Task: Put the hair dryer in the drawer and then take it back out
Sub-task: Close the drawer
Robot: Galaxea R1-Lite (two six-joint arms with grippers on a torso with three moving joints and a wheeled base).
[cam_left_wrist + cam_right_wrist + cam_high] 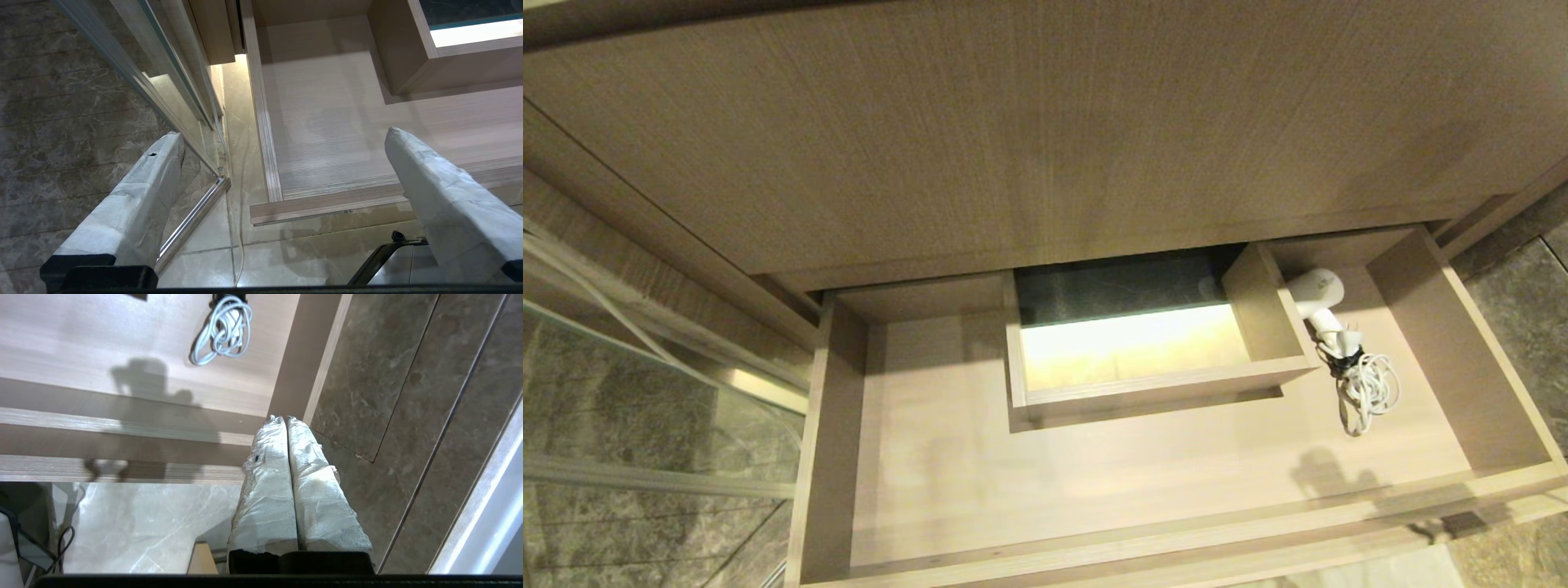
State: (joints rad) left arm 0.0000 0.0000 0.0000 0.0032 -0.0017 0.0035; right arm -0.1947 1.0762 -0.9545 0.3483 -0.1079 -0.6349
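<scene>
The drawer (pixel 1454 343) stands pulled out, light wood inside. The white hair dryer (pixel 1319 298) lies in its far right part beside the boxed cutout, with its bundled white cord (pixel 1368 388) trailing toward the front. Neither gripper shows in the head view. In the right wrist view my right gripper (pixel 286 418) is shut and empty, up above the drawer's front right corner (pixel 261 437), with the cord (pixel 222 332) ahead of it. My left gripper (pixel 286 139) hangs open and empty over the drawer's front left corner (pixel 265 192).
A boxed rectangular cutout (pixel 1152 384) fills the drawer's middle. A taller wood-grain panel (pixel 1013 122) overhangs the back. A glass panel with a metal frame (pixel 645 392) stands left of the drawer. Marble floor (pixel 1519 327) lies to the right.
</scene>
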